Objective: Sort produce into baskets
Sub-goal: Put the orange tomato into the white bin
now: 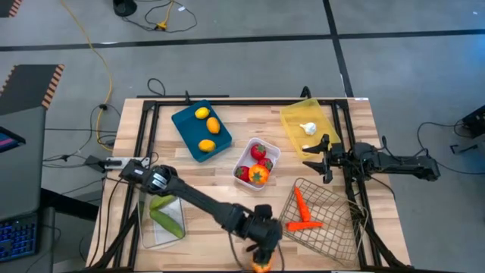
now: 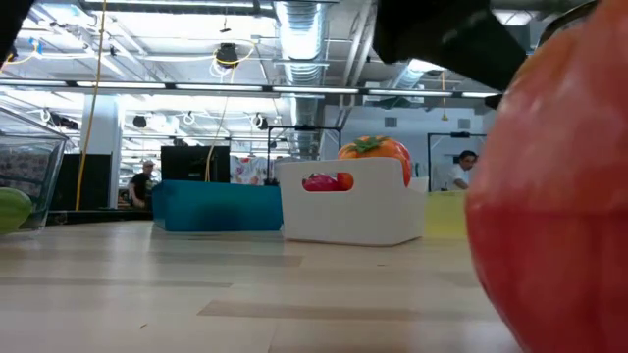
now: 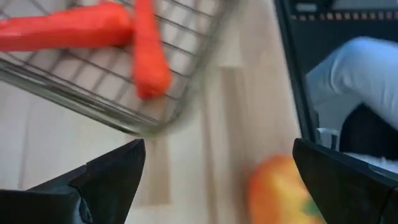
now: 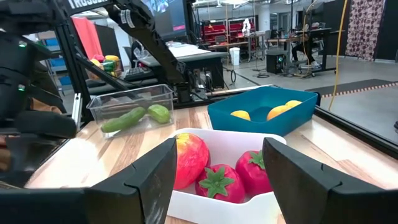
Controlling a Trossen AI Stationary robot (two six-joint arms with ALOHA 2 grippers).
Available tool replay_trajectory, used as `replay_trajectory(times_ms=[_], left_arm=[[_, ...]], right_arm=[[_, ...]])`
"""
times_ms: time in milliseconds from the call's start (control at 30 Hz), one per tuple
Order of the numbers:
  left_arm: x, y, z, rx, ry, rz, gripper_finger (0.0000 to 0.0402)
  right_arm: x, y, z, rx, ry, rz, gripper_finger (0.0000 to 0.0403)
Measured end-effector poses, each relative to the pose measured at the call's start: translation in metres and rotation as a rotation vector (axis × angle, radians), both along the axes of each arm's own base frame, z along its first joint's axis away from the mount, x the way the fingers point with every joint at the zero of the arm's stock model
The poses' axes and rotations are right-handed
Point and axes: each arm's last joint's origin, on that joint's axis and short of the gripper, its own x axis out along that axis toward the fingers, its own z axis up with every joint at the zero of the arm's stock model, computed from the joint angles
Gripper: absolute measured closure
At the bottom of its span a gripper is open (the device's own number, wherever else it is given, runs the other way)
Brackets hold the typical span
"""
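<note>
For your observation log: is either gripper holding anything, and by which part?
Nothing is held. The left gripper is open above an orange fruit at the table's front edge; the right gripper, also open, waits by the white tray.

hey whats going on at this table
A two-arm robot is sorting toy produce into trays. The left gripper is open at the table's near edge over an orange-red pepper lying loose beside the wire basket, which holds two carrots. The right gripper is open and waits between the yellow tray and the wire basket. Citrus sits in the teal tray, cucumbers in the clear bin, tomatoes in the white tray.
</note>
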Motion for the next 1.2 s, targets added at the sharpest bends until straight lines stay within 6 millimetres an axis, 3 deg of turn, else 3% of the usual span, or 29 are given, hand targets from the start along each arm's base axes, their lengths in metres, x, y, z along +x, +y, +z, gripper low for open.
replay_trajectory(times_ms=[133,333,467,633,800,1200], left_arm=[[0.006,0.009,0.001,-0.079,0.01,0.059,0.0008],[0.004,-0.004,0.004,-0.199,0.015,-0.069,0.0008],[-0.007,-0.022,0.002,-0.096,0.002,-0.294,0.0008],[-0.012,-0.035,0.005,-0.02,-0.068,-0.347,0.0008],[-0.014,-0.041,0.007,0.018,-0.099,-0.308,0.0008],[-0.021,-0.049,-0.001,-0.088,-0.026,-0.133,0.0008]], right_arm=[[0.0,0.0,0.0,0.0,0.0,0.0,0.0138],[0.0,0.0,0.0,0.0,0.0,0.0,0.0138],[0.0,0.0,0.0,0.0,0.001,0.0,0.0138],[0.0,0.0,0.0,0.0,0.0,0.0,0.0138],[0.0,0.0,0.0,0.0,0.0,0.0,0.0138],[0.0,0.0,0.0,0.0,0.0,0.0,0.0138]])
